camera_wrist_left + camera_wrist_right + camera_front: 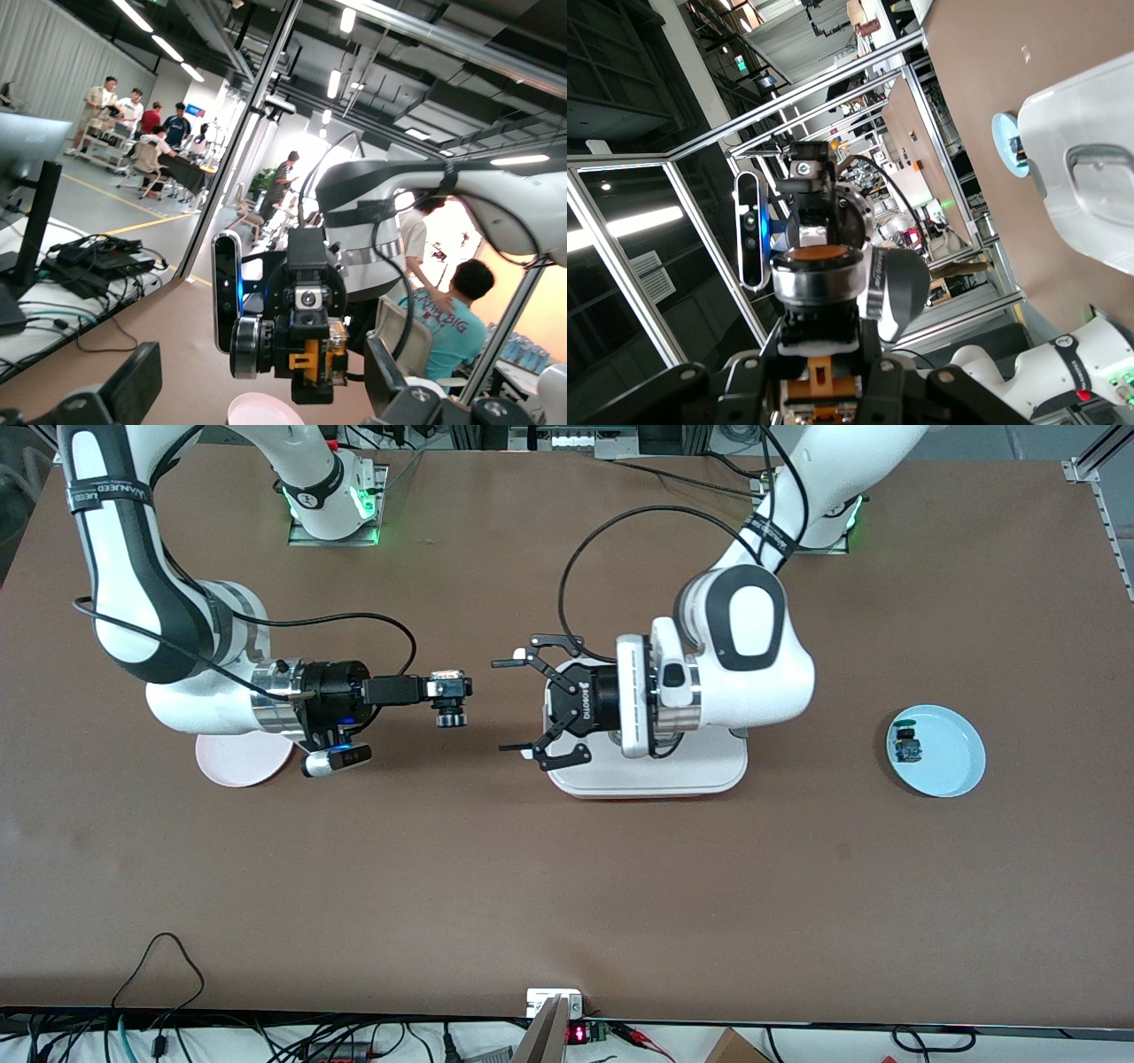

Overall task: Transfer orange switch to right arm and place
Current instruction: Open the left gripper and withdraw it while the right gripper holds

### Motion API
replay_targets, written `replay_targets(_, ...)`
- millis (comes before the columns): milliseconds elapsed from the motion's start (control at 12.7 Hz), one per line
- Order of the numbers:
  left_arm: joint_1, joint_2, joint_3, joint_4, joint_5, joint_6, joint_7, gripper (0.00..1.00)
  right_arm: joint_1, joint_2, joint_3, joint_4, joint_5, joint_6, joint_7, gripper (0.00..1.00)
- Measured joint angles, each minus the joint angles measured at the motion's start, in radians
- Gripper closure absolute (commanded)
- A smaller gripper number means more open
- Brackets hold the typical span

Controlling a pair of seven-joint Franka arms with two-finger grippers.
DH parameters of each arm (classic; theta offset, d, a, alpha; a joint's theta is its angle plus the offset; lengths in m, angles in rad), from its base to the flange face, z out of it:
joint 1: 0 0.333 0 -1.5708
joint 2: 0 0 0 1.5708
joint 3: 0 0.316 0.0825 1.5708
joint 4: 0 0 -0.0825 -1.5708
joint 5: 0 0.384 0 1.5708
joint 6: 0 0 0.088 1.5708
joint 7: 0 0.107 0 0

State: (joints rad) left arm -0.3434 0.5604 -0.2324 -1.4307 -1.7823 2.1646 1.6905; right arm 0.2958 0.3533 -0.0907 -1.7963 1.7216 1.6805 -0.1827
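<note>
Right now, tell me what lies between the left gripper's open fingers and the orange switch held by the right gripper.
Nothing: in the front view only bare brown table shows under the gap between the left gripper and the small orange-capped black switch in the right gripper.

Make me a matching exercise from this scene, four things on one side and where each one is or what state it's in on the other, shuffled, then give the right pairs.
Things
1. orange switch
2. left gripper
3. blue part
4. pink plate

Places or states
A. lying on the light blue plate
B. on the table beneath the right arm's wrist
C. open, over the edge of the white tray
D. clamped in the right gripper, above the table

Pairs: 1-D, 2-C, 3-A, 4-B
</note>
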Motion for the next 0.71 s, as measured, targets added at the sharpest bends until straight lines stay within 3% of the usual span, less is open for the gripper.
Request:
replay_targets(158, 0.062, 0.0, 0.008, -0.002, 0.041, -0.096, 0.0, 0.0, -0.041, 0.0, -0.002, 0.0, -0.082, -0.036, -0.035, 0.95)
replay_targets(315, 0.156, 0.0, 0.011, -0.002, 0.172, -0.179, 0.007, 0.0, -0.107, 0.0, -0.004, -0.001, -0.192, -0.117, -0.067, 0.96)
replay_targets(710, 0.413, 0.031, 0.018, -0.003, 0.353, -0.448, 0.063, 0.0, -0.286, 0.0, -0.007, -0.001, -0.515, -0.298, -0.207, 0.96)
